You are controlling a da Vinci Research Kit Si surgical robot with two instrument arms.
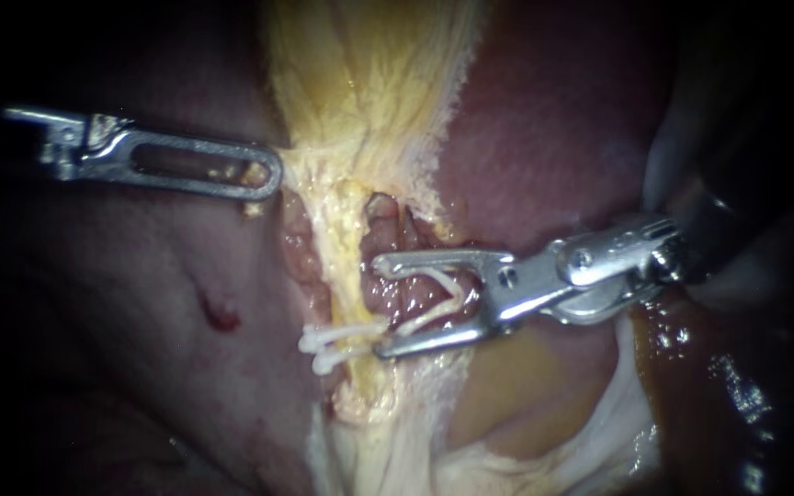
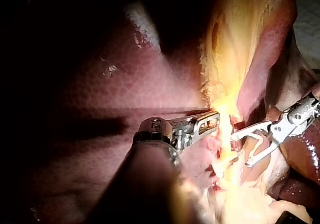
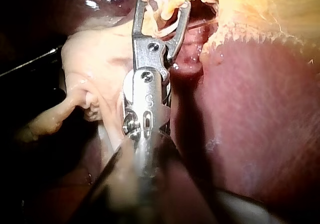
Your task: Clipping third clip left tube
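Right instrument reaches in with its jaws spread wide, each jaw bearing on one leg of an unclosed white clip, so it is carrying the clip rather than squeezing it. Its jaw tips stand at the edge of the left tube, the pale yellow strand running down the middle. The upper one sits just above the placed clips that already cross the strand, the lower one level with them. That spacing seems deliberate, since the new clip needs bare tube next to the others.

Pink lumpy tissue lies between the jaws, and the tube looks only partly inside the opening. I judge the instrument must go further across before closing, or the clip may catch just one side of the tube.

The left instrument is clamped on a corner of the yellow tissue that fans out above the tube. It draws that corner sideways, likely to stretch the strand and lift it off the liver. The right wrist view shows the loaded jaws pointing at the same strand.
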